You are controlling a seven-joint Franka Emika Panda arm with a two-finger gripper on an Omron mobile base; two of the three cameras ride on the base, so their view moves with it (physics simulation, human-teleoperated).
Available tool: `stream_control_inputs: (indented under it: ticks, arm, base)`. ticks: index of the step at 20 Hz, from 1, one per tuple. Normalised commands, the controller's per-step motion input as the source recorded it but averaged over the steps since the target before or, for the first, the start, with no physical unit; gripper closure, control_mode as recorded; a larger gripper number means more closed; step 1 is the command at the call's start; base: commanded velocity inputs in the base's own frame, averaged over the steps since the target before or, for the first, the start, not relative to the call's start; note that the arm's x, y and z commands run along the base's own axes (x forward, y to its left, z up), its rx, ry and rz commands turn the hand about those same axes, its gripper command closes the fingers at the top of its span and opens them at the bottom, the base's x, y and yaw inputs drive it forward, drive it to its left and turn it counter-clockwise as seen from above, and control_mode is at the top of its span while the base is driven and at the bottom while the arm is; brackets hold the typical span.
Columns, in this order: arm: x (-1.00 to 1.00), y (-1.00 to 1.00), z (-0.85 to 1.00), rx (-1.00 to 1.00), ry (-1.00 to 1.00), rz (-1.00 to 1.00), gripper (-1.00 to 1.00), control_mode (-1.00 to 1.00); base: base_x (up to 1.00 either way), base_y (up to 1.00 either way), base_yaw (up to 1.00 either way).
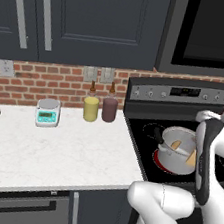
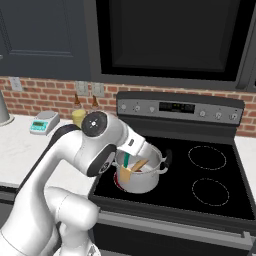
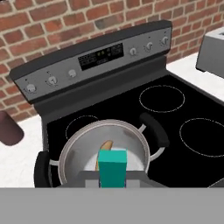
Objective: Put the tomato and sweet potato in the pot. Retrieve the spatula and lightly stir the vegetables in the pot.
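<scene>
- Far left of the left base view there's a marble worktop (image 1: 53,146), with a little white kitchen scale (image 1: 48,112) sitting on it near the brick wall.
- Just right of the scale, a yellow jar (image 1: 90,106) and a maroon jar (image 1: 109,106) stand upright side by side against the backsplash, right at the worktop's edge next to the stove.
- Next over is the black stove (image 2: 210,185), control panel along the back. The two burner rings on its right side are bare.
- The pot (image 2: 142,176) sits on the front-left burner, which glows red under it. Upright, shiny steel, dark handles sticking out on two sides.
- Inside the pot you can see the sweet potato (image 3: 105,146) lying on the bottom, a brown-orange sliver in the hand view. Can't make out the tomato, the spatula blocks part of the pot's floor.
- The spatula (image 2: 128,165) stands nearly upright in the pot, teal handle up, pale-orange blade down at the front rim.
- The tool (image 3: 112,178) is squeezed narrow onto the top of the teal handle, right above the pot's opening.
- Far right in the hand view, the corner of a toaster (image 3: 212,52) sits on the worktop beyond the stove.
</scene>
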Motion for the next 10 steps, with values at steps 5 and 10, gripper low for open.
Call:
stream_control_inputs:
  ticks: [5, 10]
  arm:
    - [0.03, 0.01, -0.03, 0.0, -0.01, 0.06, 1.0, -1.0]
    - [-0.19, 0.0, 0.63, 0.03, 0.0, 0.01, 1.0, -1.0]
  base:
    - [0.0, 0.0, 0.0]
    - [0.0, 0.0, 0.0]
